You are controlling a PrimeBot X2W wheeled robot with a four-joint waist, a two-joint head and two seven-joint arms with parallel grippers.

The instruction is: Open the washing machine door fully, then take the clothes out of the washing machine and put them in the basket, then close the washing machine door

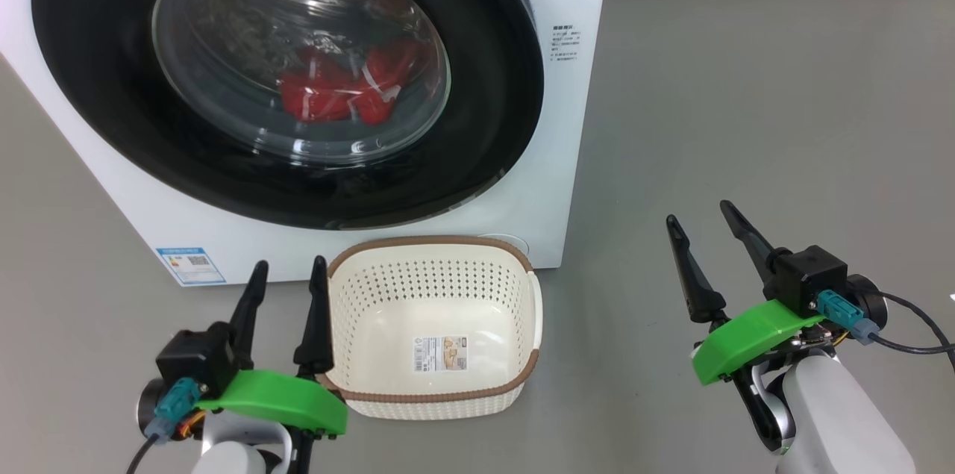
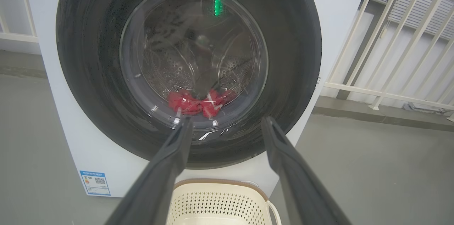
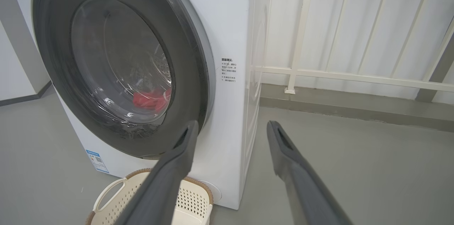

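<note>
Glossy black, the wide-rimmed round washing machine door [image 1: 97, 86] lies shut against the white boxy washing machine [image 1: 574, 4]. Behind its bulging glass, blurred by reflections, bright red clothes [image 1: 328, 97] lie low in the drum. A cream perforated plastic basket [image 1: 433, 287] stands on the grey floor [image 1: 746, 86] just before the machine. The left gripper [image 1: 290, 265] hovers just beside the basket's left rim, jaws wide and holding nothing. The right gripper [image 1: 700, 214] hangs well to the right over open floor, jaws equally wide. The machine's top is cut off.
</note>
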